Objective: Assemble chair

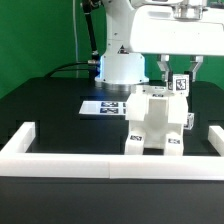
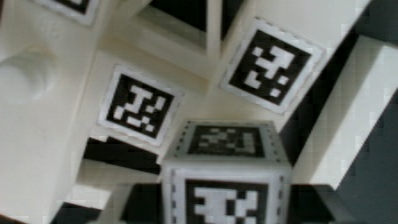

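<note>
- Small white blocky plastic chair point(image 1: 155, 122) with black-and-white square tags stands upright on black table point(image 1: 50, 110), long axis vertical, just behind low white barrier wall point(image 1: 70, 159).
- Two-finger gripper point(image 1: 178, 82) above it, jaws clamped on chair's tagged upper part point(image 2: 267, 65).

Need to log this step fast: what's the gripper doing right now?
Gripper: closed on a tagged white chair part above the chair assembly.
</note>
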You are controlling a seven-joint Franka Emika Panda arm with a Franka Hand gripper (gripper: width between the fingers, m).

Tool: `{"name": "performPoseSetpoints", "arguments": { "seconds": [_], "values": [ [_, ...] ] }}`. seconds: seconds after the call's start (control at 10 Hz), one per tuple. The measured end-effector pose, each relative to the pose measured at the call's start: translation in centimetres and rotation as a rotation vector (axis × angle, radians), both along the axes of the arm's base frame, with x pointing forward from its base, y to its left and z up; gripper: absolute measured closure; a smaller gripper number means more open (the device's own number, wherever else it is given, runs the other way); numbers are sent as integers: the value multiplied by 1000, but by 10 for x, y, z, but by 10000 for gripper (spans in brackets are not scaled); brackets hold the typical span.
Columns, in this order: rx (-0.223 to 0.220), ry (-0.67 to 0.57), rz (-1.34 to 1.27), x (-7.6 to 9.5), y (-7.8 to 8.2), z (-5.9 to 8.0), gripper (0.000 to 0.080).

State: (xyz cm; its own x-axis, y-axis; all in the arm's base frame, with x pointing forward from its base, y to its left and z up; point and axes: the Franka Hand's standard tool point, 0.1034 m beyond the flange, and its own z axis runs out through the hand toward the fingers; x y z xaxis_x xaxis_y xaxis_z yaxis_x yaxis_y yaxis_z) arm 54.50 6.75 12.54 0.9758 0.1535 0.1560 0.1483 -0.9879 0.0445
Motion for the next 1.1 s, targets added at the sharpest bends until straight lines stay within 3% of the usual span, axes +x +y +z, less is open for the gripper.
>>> {"name": "performPoseSetpoints", "arguments": {
  "seconds": [1.1],
  "values": [
    [143,-6,-739,-1,3,-1,509]
  ]
}}
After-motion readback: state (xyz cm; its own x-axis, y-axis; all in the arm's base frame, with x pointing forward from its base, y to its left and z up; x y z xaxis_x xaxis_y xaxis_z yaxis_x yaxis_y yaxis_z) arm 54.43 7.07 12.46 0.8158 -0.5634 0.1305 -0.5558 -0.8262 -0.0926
